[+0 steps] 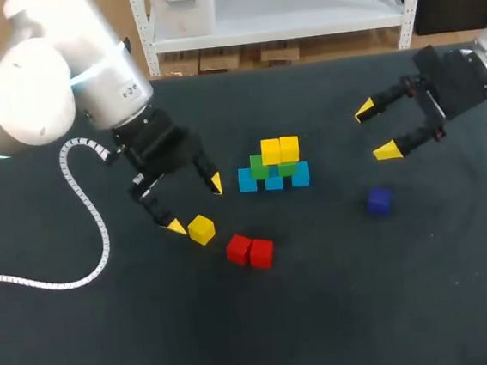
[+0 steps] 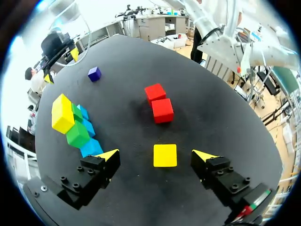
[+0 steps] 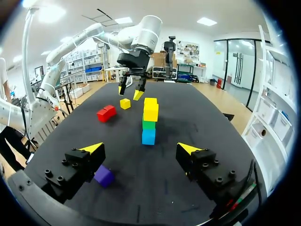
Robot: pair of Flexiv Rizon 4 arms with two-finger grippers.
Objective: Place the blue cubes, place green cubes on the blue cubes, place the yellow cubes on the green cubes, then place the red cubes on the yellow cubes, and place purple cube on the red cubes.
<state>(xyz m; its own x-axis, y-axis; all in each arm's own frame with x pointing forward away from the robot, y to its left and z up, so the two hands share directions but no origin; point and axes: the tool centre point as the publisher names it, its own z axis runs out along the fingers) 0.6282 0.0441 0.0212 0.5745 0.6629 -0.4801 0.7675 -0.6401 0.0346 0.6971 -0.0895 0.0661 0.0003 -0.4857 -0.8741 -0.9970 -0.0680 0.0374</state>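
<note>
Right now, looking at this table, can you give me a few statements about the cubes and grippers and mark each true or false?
1. The two red cubes lie side by side, touching. True.
2. The purple cube tops the stack. False: it lies alone on the table, apart from the stack.
3. The left gripper is open by a loose yellow cube. True.
4. The right gripper holds a green cube. False: it is open and empty.
</note>
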